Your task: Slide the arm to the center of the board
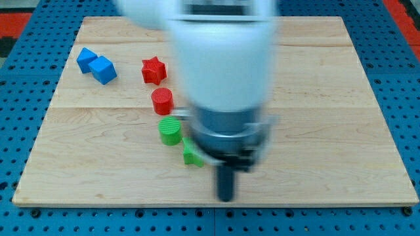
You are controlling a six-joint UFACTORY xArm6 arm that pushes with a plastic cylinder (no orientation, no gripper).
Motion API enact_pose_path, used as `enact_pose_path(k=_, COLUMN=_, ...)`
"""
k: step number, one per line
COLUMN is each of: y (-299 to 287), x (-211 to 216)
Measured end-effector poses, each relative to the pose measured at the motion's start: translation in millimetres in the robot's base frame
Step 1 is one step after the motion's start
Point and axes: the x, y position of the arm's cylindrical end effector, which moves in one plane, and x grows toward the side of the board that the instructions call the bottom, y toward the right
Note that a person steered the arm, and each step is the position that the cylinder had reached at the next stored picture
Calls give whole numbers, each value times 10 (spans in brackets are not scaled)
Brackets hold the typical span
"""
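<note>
My tip [226, 197] is the lower end of a dark rod below the blurred white arm, near the board's bottom edge, slightly right of the middle. A green block [192, 155], partly hidden by the arm, lies just left and above the tip. A green cylinder [170, 131] sits further up-left. A red cylinder [162, 101] and a red star [153, 70] stand above it. A blue triangular block [96, 64] and a blue cube lie at the top left. The tip touches no block.
The wooden board [328, 118] lies on a blue pegboard table [407, 78]. The large blurred arm body [220, 59] hides the board's upper middle.
</note>
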Motion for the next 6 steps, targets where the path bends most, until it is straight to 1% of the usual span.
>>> enact_pose_path(k=1, y=133, x=-462)
enact_pose_path(k=3, y=53, x=-1658)
enact_pose_path(k=4, y=-595, x=-1820)
enact_pose_path(k=5, y=-870, x=-2003)
enact_pose_path(k=6, y=-1124, x=-2077)
